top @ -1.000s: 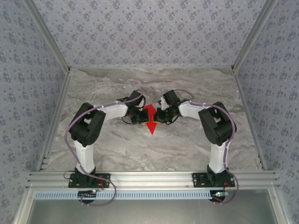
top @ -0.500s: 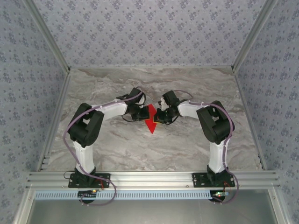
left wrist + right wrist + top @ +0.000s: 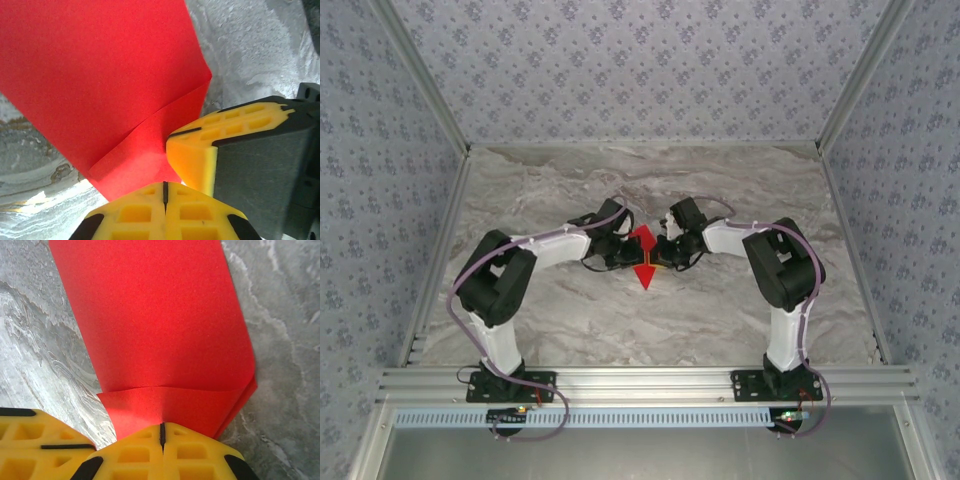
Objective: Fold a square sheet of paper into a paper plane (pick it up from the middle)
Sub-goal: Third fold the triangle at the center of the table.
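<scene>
— While the left gripper [image 3: 623, 251] and the right gripper [image 3: 664, 251] are pinching the red paper [image 3: 643, 257], what is making this fold go well?
— Each is clamping it from an opposite side, jaws pressed together. I'd be holding the right one almost still and moving the left, so the crease is running straight and nothing is tearing.
— Where is it sitting, and which way is it pointing?
— It is sitting mid-way across the marble table [image 3: 720, 310], possibly lifting slightly; that is hard to judge from above. Its sharp tip is pointing toward the near edge, its long axis running from far edge to near edge.
</scene>
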Controlling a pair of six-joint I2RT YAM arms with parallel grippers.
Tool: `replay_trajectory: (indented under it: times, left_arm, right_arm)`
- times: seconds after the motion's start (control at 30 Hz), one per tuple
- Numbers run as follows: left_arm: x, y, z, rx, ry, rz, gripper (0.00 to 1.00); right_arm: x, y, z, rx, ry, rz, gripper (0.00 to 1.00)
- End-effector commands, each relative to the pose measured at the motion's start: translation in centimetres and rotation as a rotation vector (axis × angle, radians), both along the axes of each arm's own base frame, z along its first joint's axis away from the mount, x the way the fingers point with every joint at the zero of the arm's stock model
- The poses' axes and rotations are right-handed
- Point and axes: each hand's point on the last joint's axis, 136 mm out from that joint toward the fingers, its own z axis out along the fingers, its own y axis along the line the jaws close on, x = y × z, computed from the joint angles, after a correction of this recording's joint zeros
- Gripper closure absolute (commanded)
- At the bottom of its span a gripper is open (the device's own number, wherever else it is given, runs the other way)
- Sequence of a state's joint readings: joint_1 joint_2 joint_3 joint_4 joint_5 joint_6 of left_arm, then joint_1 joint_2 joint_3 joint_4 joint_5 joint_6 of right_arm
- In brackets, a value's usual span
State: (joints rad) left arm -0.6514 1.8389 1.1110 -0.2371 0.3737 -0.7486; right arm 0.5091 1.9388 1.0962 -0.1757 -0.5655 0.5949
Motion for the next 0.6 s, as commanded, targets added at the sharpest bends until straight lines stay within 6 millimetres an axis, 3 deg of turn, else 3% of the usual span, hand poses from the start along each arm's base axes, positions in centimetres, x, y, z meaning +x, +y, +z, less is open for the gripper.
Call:
replay_trajectory:
  times: [0.0, 0.37, 0.57]
  left_arm:
    - [0.1, -0.3, -0.6, 0.003, 0.014, 0.021, 0.99]
    - [-0.8, 0.4, -3.4, 0.064, 0.081, 0.032, 1.00]
    - [-1.4, 1.1, -4.2, 0.110, 0.094, 0.029, 1.00]
  right_arm:
    - [-1.0, -0.3, -0.2, -0.003, 0.040, -0.004, 1.00]
    - [-0.5, -0.6, 1.0, 0.021, -0.023, 0.024, 1.00]
    - [-1.9, -0.7, 0.3, -0.022, -0.027, 0.084, 1.00]
